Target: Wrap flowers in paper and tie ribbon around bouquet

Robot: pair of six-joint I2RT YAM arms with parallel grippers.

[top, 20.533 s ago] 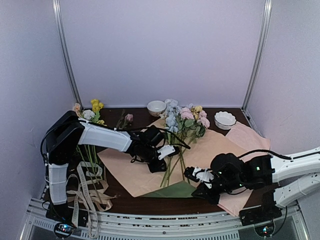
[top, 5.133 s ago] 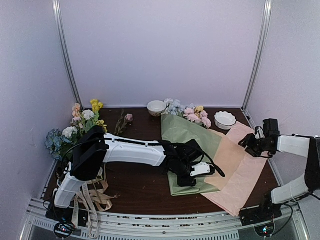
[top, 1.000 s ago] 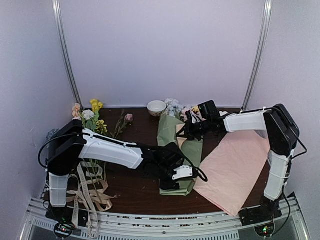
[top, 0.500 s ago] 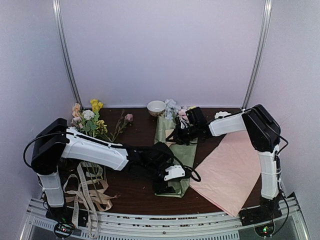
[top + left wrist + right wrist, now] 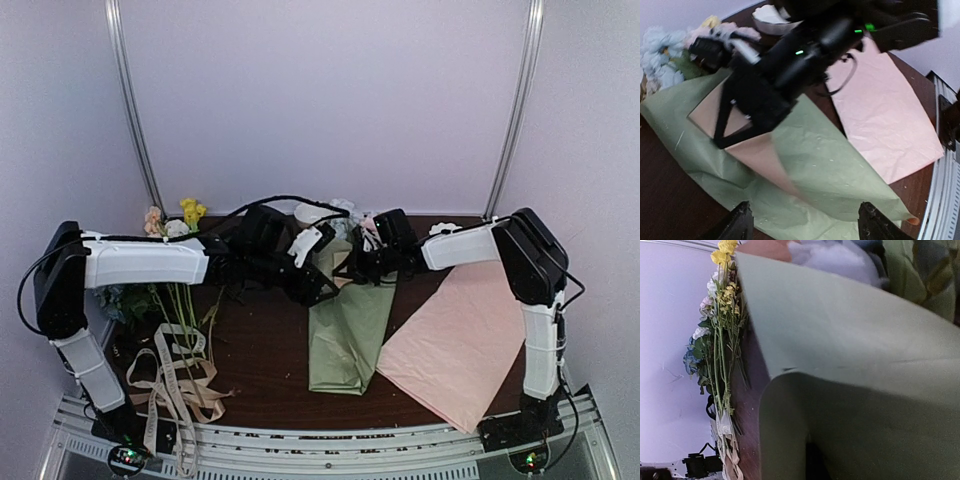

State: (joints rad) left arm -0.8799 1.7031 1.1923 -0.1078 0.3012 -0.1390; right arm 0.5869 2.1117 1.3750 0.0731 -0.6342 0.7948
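The olive-green paper [image 5: 345, 330] lies folded over the flowers as a long cone, the bouquet, with blooms [image 5: 347, 213] showing at its far, wide end. My right gripper [image 5: 353, 270] is shut on the paper's upper edge; in the left wrist view its black fingers [image 5: 735, 127] pinch a flap that shows the peach face [image 5: 747, 147]. The paper [image 5: 855, 345] fills the right wrist view and hides those jaws. My left gripper [image 5: 312, 284] hangs open just left of the cone; its fingertips [image 5: 742, 226] are spread over the green sheet [image 5: 835, 165], holding nothing. The lettered ribbon [image 5: 168, 372] lies at the near left.
A plain pink sheet [image 5: 460, 340] lies right of the cone. Loose flowers [image 5: 182, 240] and a tan ribbon [image 5: 200, 395] are at the left. Two small white bowls [image 5: 446, 233] stand at the back, one [image 5: 305, 211] partly behind my left arm.
My left gripper has let go of the cone's lower part, opened wider and risen almost straight up. The right gripper moved well toward the back, now holding the paper's edge.
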